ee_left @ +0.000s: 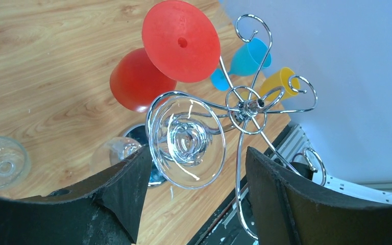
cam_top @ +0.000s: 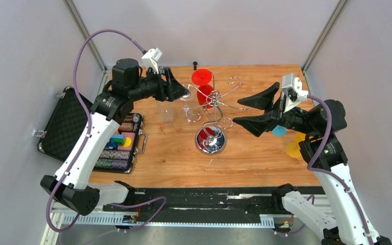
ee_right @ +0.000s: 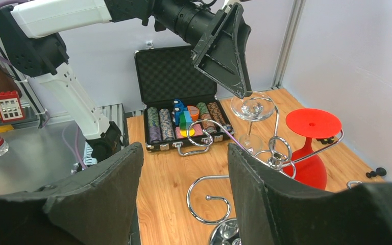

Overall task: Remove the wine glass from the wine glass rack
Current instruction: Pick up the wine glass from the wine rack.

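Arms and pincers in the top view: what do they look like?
The left arm and right arm have white links, black joints and a looping purple cable each. The left pincer and right pincer have broad black wedge-shaped fingers.

One wine glass rack (cam_top: pixel 210 145) stood, one clear wine glass (ee_left: pixel 186 140) and one red wine glass (cam_top: pixel 202 77) hung, one case (cam_top: pixel 64 122) lay open.

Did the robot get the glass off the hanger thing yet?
Not yet. The clear wine glass hangs upside down on the rack. The left hand is open at its foot, not gripping. Left to do: closing, then sliding it off. The right hand hovers open, empty.
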Motion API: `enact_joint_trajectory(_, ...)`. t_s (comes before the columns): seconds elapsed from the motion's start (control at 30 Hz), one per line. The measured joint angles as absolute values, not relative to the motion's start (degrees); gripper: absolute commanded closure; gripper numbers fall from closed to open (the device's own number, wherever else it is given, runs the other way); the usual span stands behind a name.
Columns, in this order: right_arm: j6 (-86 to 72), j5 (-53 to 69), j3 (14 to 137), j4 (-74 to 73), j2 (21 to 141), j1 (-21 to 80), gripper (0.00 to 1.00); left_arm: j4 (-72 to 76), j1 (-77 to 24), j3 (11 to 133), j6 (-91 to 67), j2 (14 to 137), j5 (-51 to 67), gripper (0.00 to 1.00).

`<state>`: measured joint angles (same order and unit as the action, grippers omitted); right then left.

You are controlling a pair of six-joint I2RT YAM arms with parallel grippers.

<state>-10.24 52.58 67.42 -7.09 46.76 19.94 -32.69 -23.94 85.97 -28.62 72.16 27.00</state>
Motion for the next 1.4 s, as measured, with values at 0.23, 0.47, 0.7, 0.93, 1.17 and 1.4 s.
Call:
enact_joint_trajectory(0.23, -10.3, 52.6, 66.7, -7.1, 46.5, 19.9, 0.38, -31.6, -23.6, 86.0, -29.7, 72.2, 28.4, 0.31)
enact_joint_trajectory(0.47, -10.5, 52.6, 65.3, -7.3, 46.3, 19.9, 0.38, -30.1, -23.5, 85.5, -31.0, 72.3, 29.8, 0.37)
enact_joint_trajectory(0.7, -10.4, 52.6, 64.4, -7.3, 45.3, 19.9, 0.39, -28.2, -23.2, 85.5, -31.9, 73.9, 31.5, 0.43)
enact_joint_trajectory(0.93, -10.4, 52.6, 63.6, -7.3, 44.6, 19.9, 0.39, -27.8, -23.1, 85.5, -31.9, 75.5, 33.1, 0.48)
enact_joint_trajectory(1.17, -10.4, 52.6, 63.4, -7.3, 44.6, 19.9, 0.4, -28.3, -23.1, 85.5, -31.6, 75.5, 34.0, 0.54)
enact_joint_trajectory(1.4, -10.5, 52.8, 63.1, -7.3, 44.7, 19.9, 0.41, -29.9, -23.1, 85.5, -31.1, 75.5, 34.7, 0.61)
